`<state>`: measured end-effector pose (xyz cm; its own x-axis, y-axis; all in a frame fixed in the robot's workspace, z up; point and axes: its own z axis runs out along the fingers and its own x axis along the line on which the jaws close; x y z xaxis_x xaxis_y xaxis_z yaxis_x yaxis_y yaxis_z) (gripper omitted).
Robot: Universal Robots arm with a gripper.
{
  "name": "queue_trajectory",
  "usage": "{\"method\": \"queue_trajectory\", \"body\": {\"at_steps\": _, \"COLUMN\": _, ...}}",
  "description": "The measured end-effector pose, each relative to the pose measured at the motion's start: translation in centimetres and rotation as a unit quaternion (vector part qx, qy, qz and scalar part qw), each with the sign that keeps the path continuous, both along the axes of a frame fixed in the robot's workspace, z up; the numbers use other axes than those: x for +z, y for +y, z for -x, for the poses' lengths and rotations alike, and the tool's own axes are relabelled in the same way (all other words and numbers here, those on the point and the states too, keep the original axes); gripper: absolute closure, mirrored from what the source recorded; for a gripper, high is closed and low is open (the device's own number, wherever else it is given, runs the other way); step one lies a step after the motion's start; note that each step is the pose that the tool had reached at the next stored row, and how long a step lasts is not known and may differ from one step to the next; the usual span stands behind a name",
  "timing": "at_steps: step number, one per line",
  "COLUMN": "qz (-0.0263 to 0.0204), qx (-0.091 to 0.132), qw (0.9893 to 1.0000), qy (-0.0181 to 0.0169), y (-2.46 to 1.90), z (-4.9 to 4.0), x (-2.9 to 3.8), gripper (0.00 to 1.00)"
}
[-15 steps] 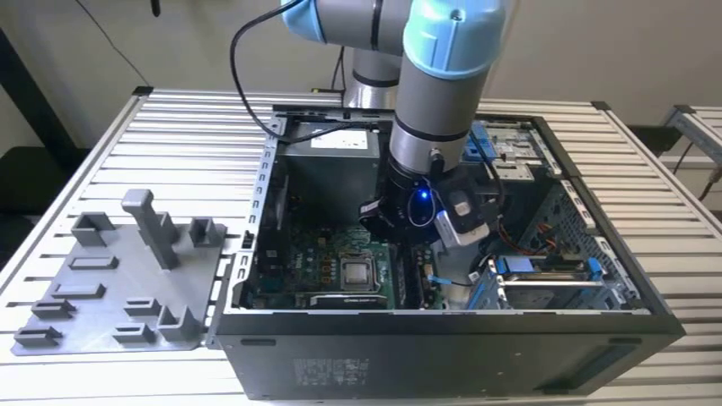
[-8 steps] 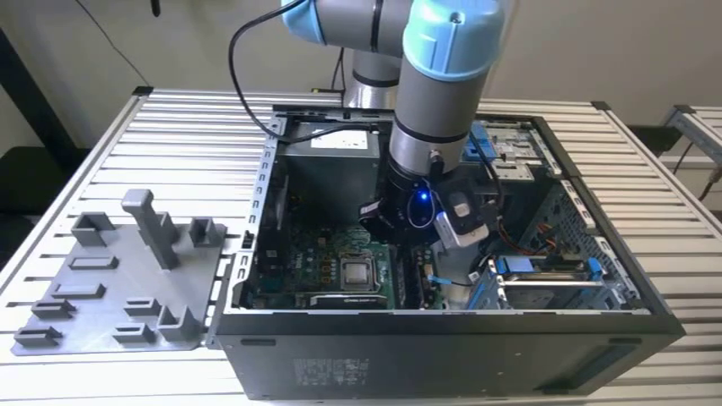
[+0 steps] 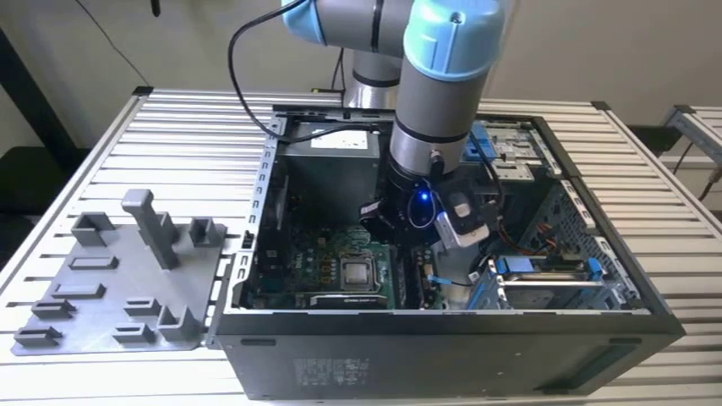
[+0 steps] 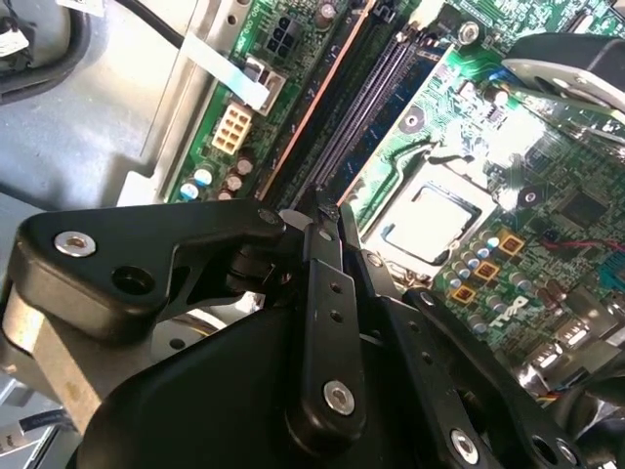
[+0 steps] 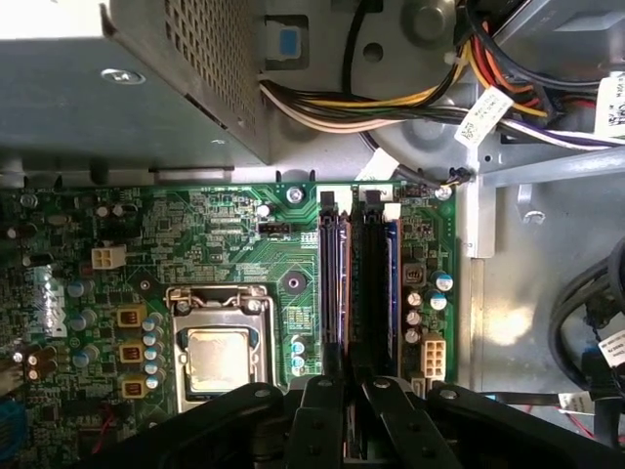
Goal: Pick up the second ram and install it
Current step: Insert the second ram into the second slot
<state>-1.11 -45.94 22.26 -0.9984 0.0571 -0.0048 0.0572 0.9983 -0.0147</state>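
Black gripper point(image 4: 327, 210) low over motherboard point(image 5: 234, 244), fingers point(image 4: 327, 322) nearly closed, ram point(image 5: 333, 283) in slot ahead, grip uncertain.

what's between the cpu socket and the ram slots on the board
In the first wrist view, bare green board with a screw hole and a few small capacitors lies between the CPU socket and the RAM slots.
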Motion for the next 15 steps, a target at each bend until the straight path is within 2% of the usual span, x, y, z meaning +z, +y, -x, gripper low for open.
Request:
{"method": "queue_trajectory", "body": {"at_steps": 6, "qz": 0.0036, "qx": 0.001, "qw": 1.0, "qy": 0.0, "y": 0.1, "z": -0.02, "x": 0.07, "gripper": 0.86}}
{"method": "queue_trajectory", "body": {"at_steps": 15, "qz": 0.0037, "qx": 0.005, "qw": 1.0, "qy": -0.0006, "y": 0.17, "z": -0.06, "x": 0.07, "gripper": 0.86}}
